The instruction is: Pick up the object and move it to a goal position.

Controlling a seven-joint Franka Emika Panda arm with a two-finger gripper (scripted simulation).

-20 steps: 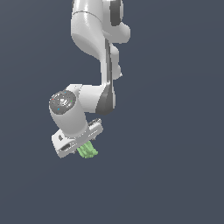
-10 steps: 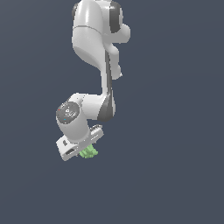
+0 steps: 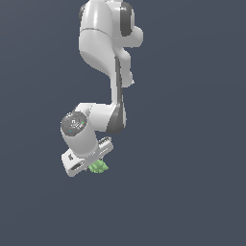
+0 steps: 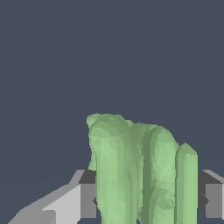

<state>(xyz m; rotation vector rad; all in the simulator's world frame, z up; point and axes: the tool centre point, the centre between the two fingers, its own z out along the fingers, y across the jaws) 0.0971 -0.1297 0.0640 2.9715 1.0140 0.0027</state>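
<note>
The object [image 3: 99, 166] is a small light-green lumpy bunch with ridged finger-like lobes. In the exterior view it sticks out just below the white hand of my arm. My gripper [image 3: 96, 165] is shut on it. In the wrist view the object [image 4: 140, 170] fills the space between the two dark fingertips [image 4: 87, 192], its lobes pointing away from the camera. The fingers are mostly hidden behind the hand in the exterior view.
Only a plain dark blue-grey surface [image 3: 192, 144] shows around the arm in both views. No other objects, containers or edges are in view.
The arm has shifted towards the exterior view's right and slightly down, carrying the green object along in the shut gripper.
</note>
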